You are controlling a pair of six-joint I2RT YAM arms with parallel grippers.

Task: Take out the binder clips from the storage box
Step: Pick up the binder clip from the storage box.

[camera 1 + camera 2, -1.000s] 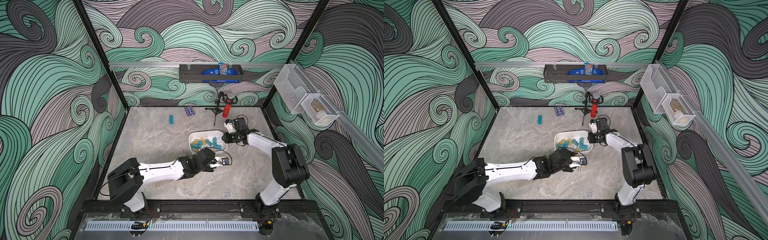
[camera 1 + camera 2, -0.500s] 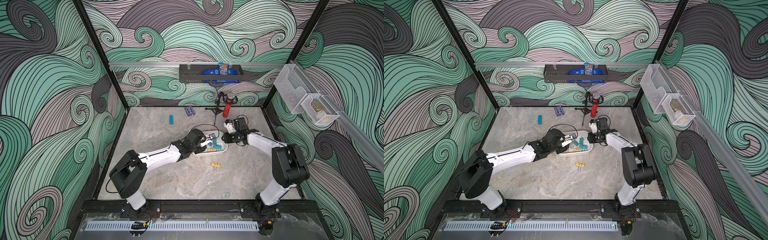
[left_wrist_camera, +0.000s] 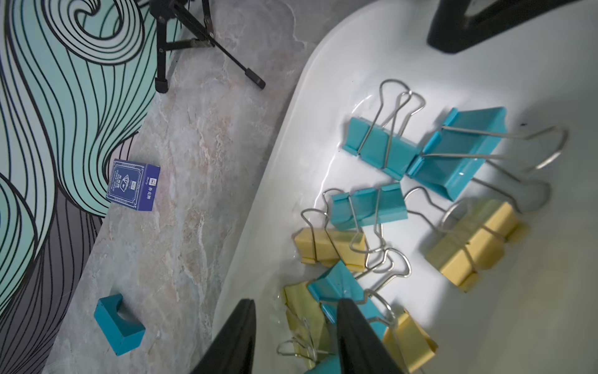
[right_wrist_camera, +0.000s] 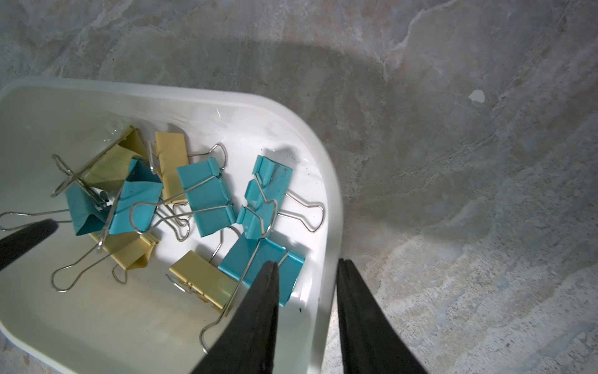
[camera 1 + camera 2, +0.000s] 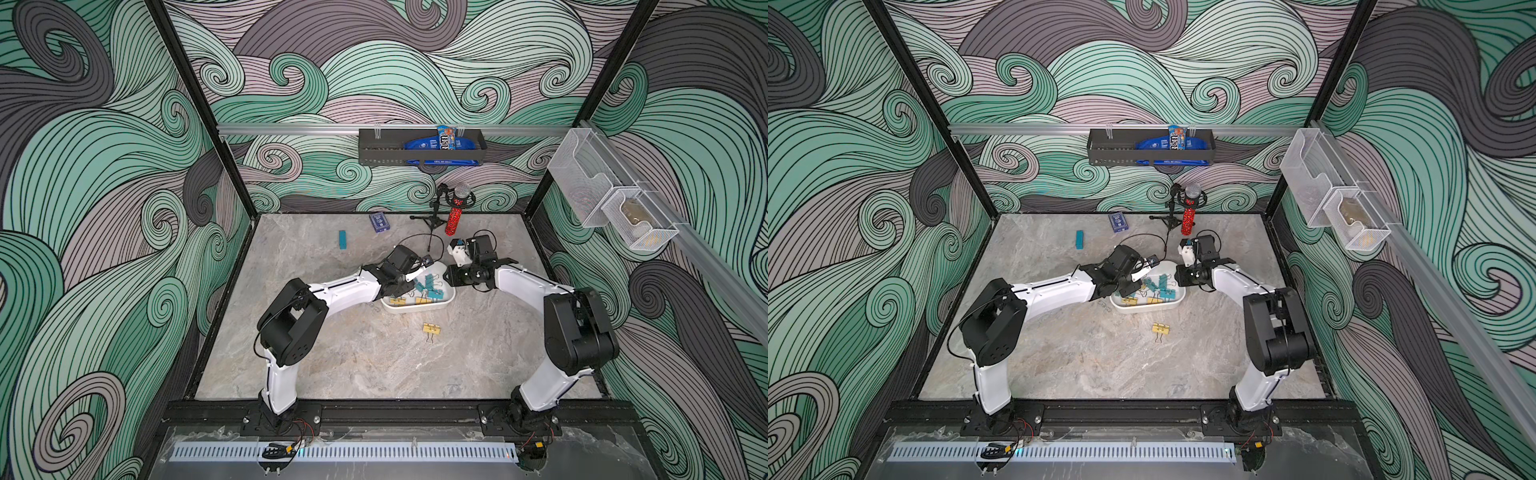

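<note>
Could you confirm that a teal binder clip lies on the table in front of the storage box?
Not quite: that binder clip is yellow, not teal, as both top views show; it does lie on the table in front of the storage box.

In both top views, at centre frame, the left arm's wrist [image 5: 397,266] covers the left end of the storage box [image 5: 415,309] and some of the binder clips [image 5: 424,286]. Fingertip positions cannot be read there.

A small wire item [image 5: 376,307] on the table just left of the box is too small to identify. At the right edge, the mesh bins [image 5: 648,241] blur their contents. Print on the blue packet [image 5: 446,139] is illegible.

In the left wrist view, the frame edge cuts off the box, the tripod [image 3: 181,42] and both fingers of the left gripper [image 3: 295,302]. One finger [image 3: 356,333] overlaps a teal clip [image 3: 336,285].

In the right wrist view, the box runs off the frame.
</note>
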